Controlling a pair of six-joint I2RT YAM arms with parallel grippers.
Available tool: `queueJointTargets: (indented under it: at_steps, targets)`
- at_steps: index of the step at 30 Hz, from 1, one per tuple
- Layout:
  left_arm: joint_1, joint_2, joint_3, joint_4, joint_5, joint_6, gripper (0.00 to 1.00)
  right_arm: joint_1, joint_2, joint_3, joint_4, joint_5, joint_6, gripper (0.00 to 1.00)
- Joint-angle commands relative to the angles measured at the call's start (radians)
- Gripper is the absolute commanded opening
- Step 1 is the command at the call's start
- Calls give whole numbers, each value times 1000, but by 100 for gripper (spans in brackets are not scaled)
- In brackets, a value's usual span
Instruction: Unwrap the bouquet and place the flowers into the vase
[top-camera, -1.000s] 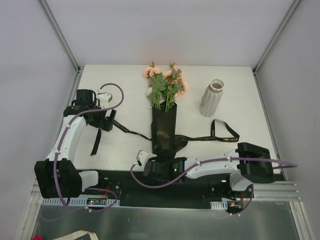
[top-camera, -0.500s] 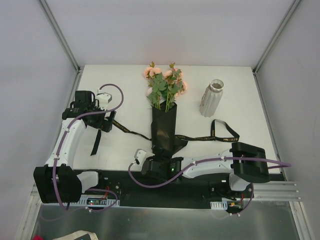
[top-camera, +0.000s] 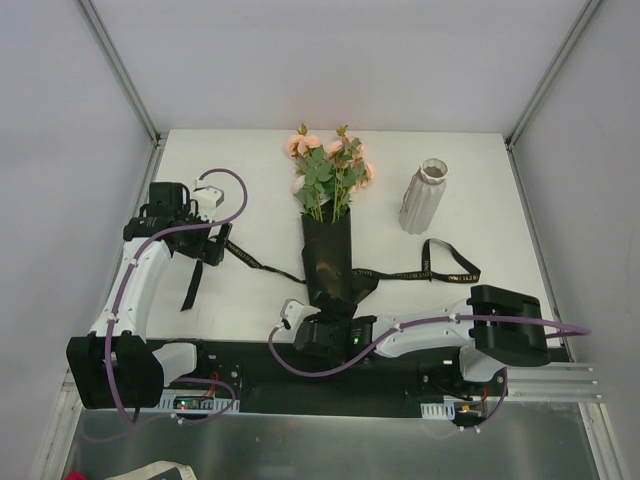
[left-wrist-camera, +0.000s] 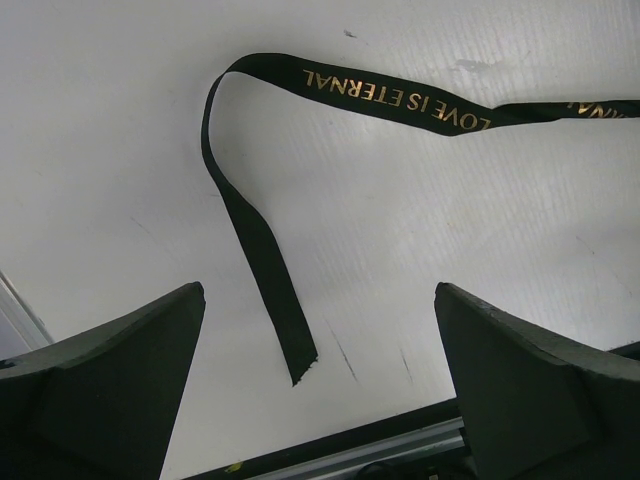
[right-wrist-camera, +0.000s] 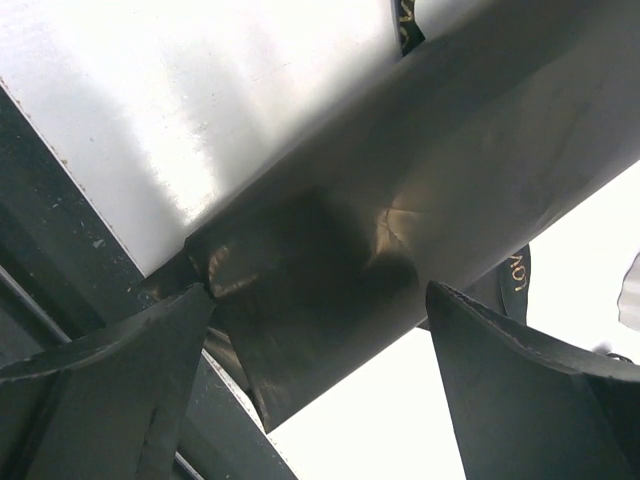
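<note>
The bouquet lies mid-table, its black wrap pointing toward me and the peach-pink flowers fanning out at the far end. The white ribbed vase stands upright to their right. The untied black ribbon trails across the table on both sides of the wrap. My right gripper is open at the wrap's near end; in the right wrist view the crumpled wrap lies between the gripper fingers. My left gripper is open above the ribbon's loose end, its jaws wide apart, holding nothing.
A black base rail runs along the table's near edge, just under the right gripper. White walls and metal posts enclose the table on three sides. The ribbon's left tail hangs down toward the near edge.
My right gripper has shifted slightly left, then back right, and now sits around the wrap's near end. The left arm and the bouquet have hardly moved.
</note>
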Motion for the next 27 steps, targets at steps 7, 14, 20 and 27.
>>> queueJointTargets:
  at_steps: [7, 14, 20, 27]
  targets:
    - [4, -17, -1, -19, 37, 13, 99, 7, -68, -10, -16, 18, -1, 93]
    - [4, -46, -10, -27, 37, 25, 99, 21, -89, -26, -51, 5, -13, 94]
    - [4, -49, -10, -31, 44, 27, 99, 35, -117, -29, -68, 25, -6, 98]
    - [5, -45, -1, -31, 45, 24, 99, 33, -65, -42, -41, 103, -21, 99]
